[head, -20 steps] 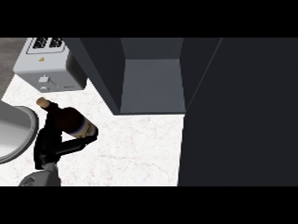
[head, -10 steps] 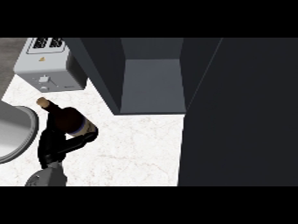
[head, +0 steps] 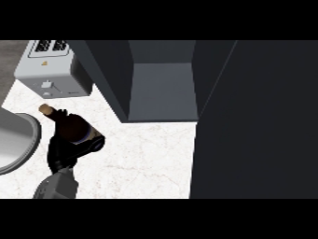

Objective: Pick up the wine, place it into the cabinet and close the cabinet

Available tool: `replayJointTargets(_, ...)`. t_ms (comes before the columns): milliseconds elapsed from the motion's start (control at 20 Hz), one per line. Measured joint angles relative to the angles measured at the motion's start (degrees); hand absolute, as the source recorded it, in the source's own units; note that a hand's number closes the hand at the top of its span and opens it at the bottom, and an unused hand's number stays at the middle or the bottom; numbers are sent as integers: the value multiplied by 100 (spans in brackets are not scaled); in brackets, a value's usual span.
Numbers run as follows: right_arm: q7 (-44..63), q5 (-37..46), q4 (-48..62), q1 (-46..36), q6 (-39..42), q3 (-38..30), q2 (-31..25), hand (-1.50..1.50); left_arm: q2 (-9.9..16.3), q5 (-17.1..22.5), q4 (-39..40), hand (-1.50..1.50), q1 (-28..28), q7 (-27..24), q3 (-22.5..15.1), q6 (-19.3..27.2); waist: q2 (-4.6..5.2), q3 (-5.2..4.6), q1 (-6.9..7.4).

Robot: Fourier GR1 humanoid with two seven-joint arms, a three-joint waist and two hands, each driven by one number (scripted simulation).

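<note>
The wine bottle (head: 70, 126) is dark with a tan cork top (head: 45, 109). It leans with its neck up and to the left, over the white marble counter (head: 148, 158) at the lower left. My left hand (head: 66, 150) is curled round the bottle's lower body and hides its base. The forearm comes in from the bottom left. The dark cabinet (head: 162, 91) stands to the right of the bottle with its grey inside showing. Its open door (head: 265, 121) fills the right side of the view. My right hand does not show.
A grey toaster (head: 48, 70) stands at the back left, just behind the bottle's neck. A large round grey metal vessel (head: 3, 140) sits at the left edge, close beside my hand. The cabinet's left wall (head: 106, 79) stands between bottle and opening.
My left hand has shifted only slightly up and to the right. The forearm has come a little further into view.
</note>
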Motion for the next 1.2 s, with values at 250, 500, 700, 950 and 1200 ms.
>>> replayJointTargets(250,-13,-14,5,66,38,15,33,-150,13,18,400,150,-291,-259,26,-23,2,0,-17)
replayJointTargets(500,-287,-25,6,395,200,41,14,-150,-3,42,614,150,-457,-422,-16,-24,-2,3,-25)
replayJointTargets(700,-257,-30,-9,395,179,75,20,-150,-10,-39,642,150,-541,-544,-220,244,-7,2,-18)
replayJointTargets(950,-118,-44,23,165,185,-149,6,-150,13,-130,417,150,-352,-762,-402,85,-5,3,40)
replayJointTargets(1200,-117,-28,49,110,125,-60,96,-150,78,-106,-45,150,610,-1395,-746,-827,-24,3,82)
